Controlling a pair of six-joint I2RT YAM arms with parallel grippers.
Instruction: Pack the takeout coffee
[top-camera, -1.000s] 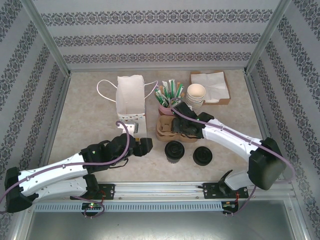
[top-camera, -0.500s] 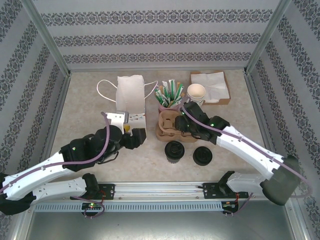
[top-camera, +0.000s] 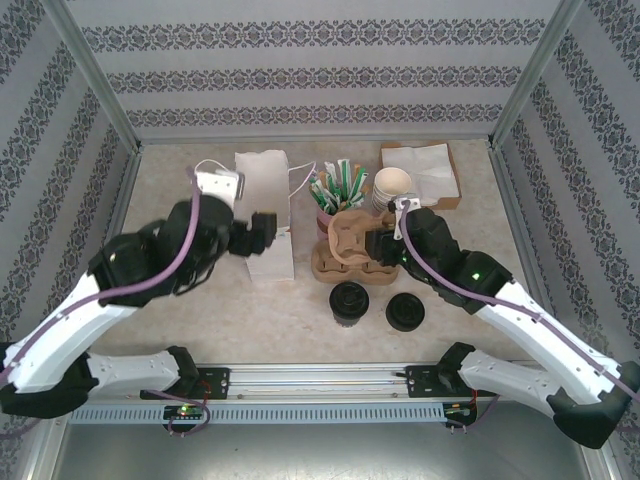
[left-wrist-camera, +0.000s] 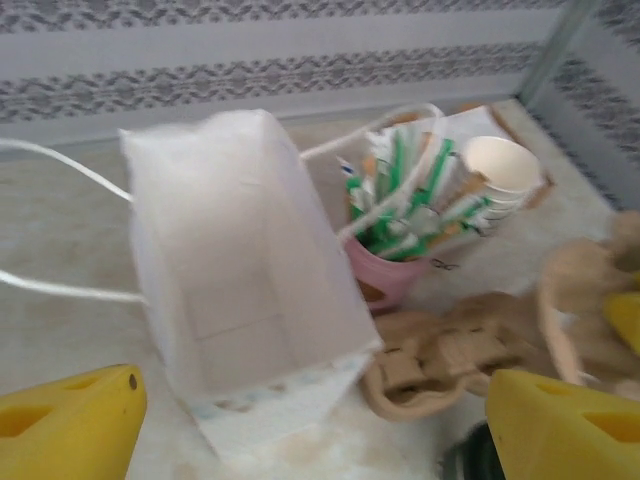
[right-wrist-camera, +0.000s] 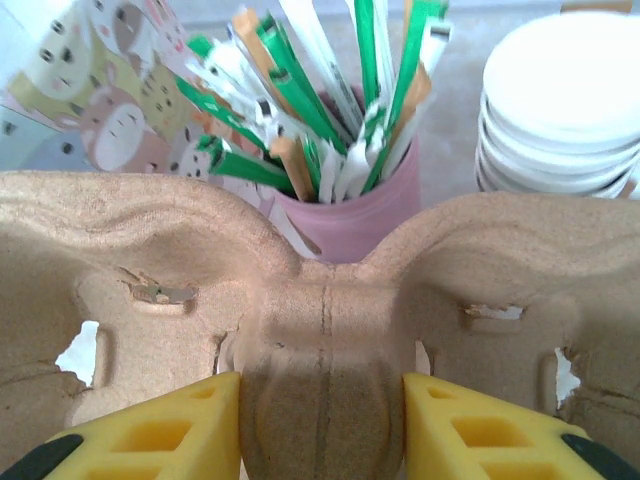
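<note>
From where I stand, the packing has hardly begun. A stack of black lids stands on the bare counter (top-camera: 300, 325) in front of the cardboard cup carrier (top-camera: 340, 250), close to it but not in any of its wells. Just to its right sits another black round thing (top-camera: 405, 312); I take it for a loose lid, though I cannot be sure.

The right pincer (right-wrist-camera: 320, 430) is clamped on the carrier's middle ridge, one yellow finger pressed against each side of it. Behind the carrier are the pink pot of wrapped straws (right-wrist-camera: 340, 220) and the stack of lidless cups (right-wrist-camera: 560, 110).

The left pincer (left-wrist-camera: 315, 425) hangs over the white paper bag (top-camera: 262, 185) with its fingers spread wide and nothing between them. The bag stands upright, mouth open, and from the left wrist view looks empty inside.

So, as I judge it, the bag is ready and the carrier is in hand, but no cup is seated in the carrier or bagged.
</note>
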